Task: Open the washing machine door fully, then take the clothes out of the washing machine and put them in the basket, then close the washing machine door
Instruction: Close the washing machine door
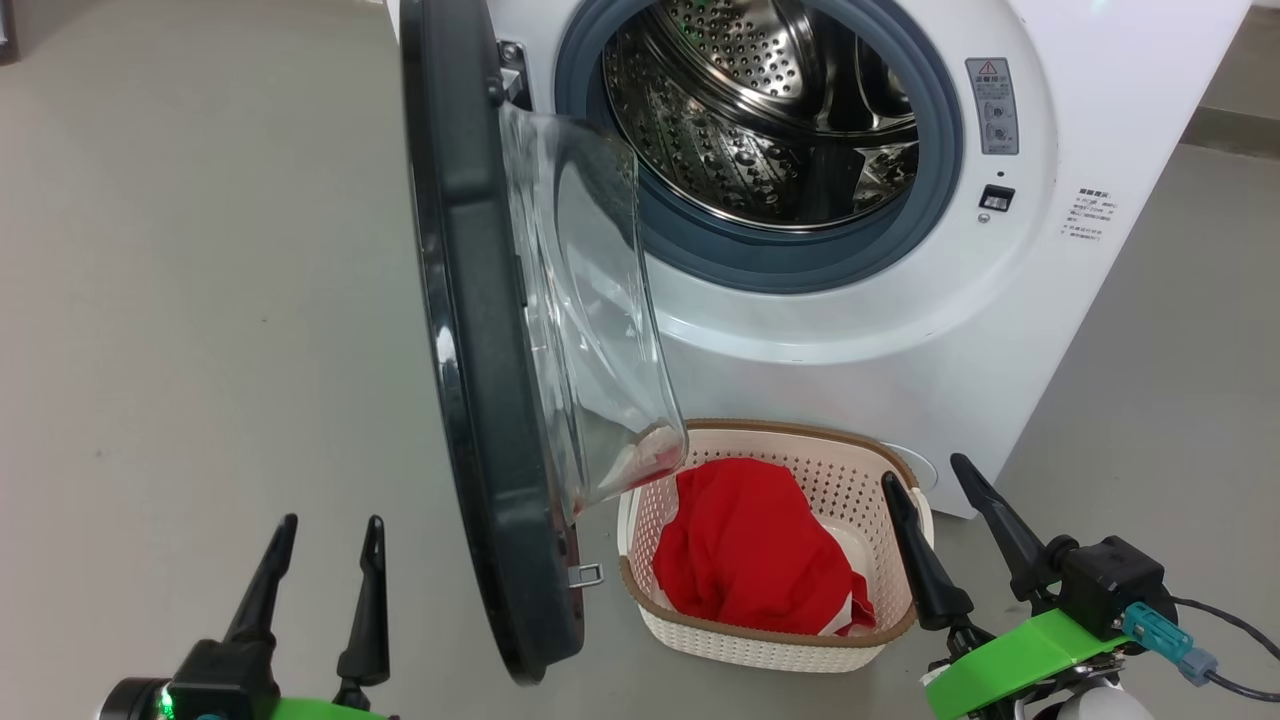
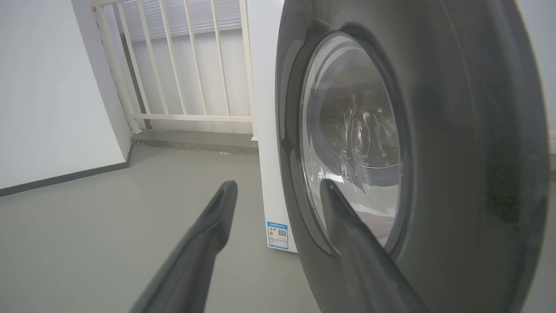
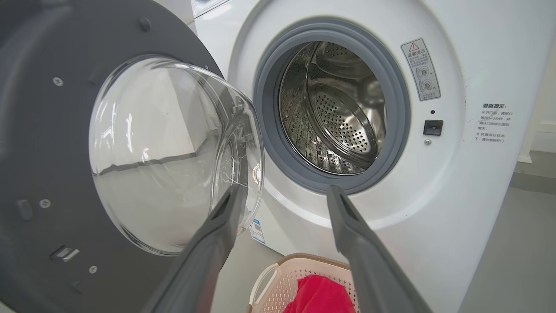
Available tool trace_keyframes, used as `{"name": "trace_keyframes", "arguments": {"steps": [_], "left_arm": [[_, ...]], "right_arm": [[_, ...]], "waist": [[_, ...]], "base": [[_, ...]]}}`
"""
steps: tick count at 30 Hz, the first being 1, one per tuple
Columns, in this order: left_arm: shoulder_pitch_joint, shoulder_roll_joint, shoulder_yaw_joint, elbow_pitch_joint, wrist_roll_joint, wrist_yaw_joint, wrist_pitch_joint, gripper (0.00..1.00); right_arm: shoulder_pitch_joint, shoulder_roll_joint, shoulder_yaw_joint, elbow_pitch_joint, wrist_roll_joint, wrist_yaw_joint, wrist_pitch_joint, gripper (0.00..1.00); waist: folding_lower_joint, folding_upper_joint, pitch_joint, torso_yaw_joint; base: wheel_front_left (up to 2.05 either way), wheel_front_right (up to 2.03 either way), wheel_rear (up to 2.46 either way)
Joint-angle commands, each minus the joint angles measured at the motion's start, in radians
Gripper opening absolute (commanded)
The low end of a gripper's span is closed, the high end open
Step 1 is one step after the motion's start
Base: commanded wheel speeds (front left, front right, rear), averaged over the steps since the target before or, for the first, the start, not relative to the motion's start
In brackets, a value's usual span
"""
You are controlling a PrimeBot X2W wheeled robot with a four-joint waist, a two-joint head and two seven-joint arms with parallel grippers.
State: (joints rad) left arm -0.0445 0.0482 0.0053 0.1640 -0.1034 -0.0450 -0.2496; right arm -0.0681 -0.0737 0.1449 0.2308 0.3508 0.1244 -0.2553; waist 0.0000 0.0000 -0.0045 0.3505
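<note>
The white washing machine [image 1: 880, 300] stands ahead with its steel drum [image 1: 760, 100] bare of clothes. Its black-rimmed door [image 1: 470, 330] with the clear glass bowl [image 1: 590, 320] hangs open, edge-on to my head. On the floor in front sits the cream basket [image 1: 860, 480], holding the red clothes [image 1: 750, 550]. My left gripper [image 1: 322, 530] is open at the lower left, on the door's outer side and apart from it; the left wrist view has the door [image 2: 456, 152] close on the right. My right gripper [image 1: 935, 478] is open beside the basket's right rim, holding nothing.
Grey floor [image 1: 200, 300] spreads to the left of the door. A white railing [image 2: 182, 65] and white wall [image 2: 43, 87] stand beyond the machine's left side. In the right wrist view the basket [image 3: 278, 278] and clothes [image 3: 321, 295] lie below the fingers.
</note>
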Motion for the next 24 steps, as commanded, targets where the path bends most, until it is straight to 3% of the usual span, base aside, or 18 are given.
{"name": "trace_keyframes", "arguments": {"steps": [1,24], "left_arm": [[-0.031,0.007,0.039,-0.028,0.019,-0.006,-0.012,1.00],[-0.027,0.003,0.036,0.003,0.023,-0.016,-0.012,1.00]], "right_arm": [[-0.034,-0.004,0.020,-0.020,-0.001,0.006,-0.006,1.00],[-0.034,-0.005,0.019,-0.014,0.002,0.006,-0.006,1.00]], "waist": [[0.0000,0.0000,0.000,0.001],[0.0000,0.0000,-0.009,0.000]], "base": [[0.00,0.00,0.00],[0.00,0.00,0.00]]}}
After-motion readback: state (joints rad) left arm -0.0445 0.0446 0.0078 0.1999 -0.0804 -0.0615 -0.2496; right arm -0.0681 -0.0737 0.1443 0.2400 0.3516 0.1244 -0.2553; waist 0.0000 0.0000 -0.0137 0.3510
